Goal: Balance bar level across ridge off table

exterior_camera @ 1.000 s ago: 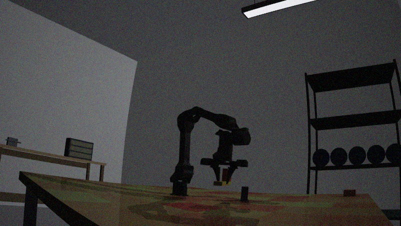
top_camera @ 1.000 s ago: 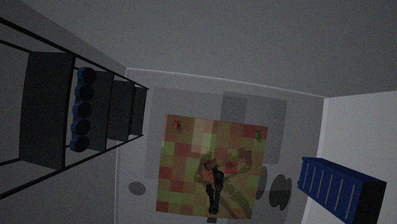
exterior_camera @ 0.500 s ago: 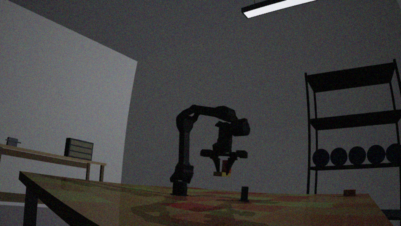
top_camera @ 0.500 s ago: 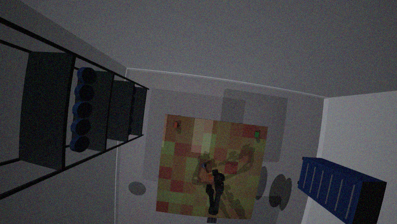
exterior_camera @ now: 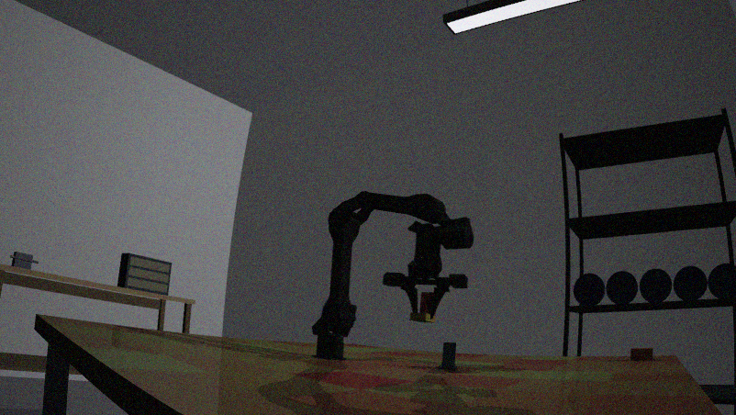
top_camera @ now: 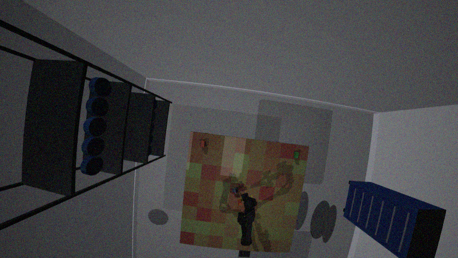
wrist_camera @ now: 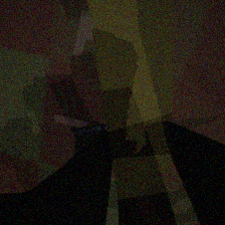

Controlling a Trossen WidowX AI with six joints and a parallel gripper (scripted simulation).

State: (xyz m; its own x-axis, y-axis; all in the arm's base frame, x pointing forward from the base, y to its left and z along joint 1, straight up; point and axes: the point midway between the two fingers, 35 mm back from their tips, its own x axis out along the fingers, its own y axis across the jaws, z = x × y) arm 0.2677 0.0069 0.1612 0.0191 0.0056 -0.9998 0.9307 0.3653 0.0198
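Note:
My gripper [exterior_camera: 423,312] is shut on the yellow bar [exterior_camera: 421,317] and holds it clear above the table. The bar is seen nearly end-on in the exterior view, so its tilt is hard to judge. A red upright piece [exterior_camera: 427,299] shows between the fingers, just above the bar. The ridge, a narrow blue-grey block [exterior_camera: 449,356] [top_camera: 236,190], stands on the table, lower than the bar and to its right in the exterior view. The bar and ridge are apart. The wrist view is very dark, and the bar's ends are hard to make out there.
The patchwork table [top_camera: 193,224] [exterior_camera: 154,355] carries a small orange-red block [top_camera: 203,143] [exterior_camera: 641,353] at one far corner. A small green block [top_camera: 296,154] sits near another corner. Shelving [exterior_camera: 649,225] and a side bench [exterior_camera: 93,286] stand away from the table.

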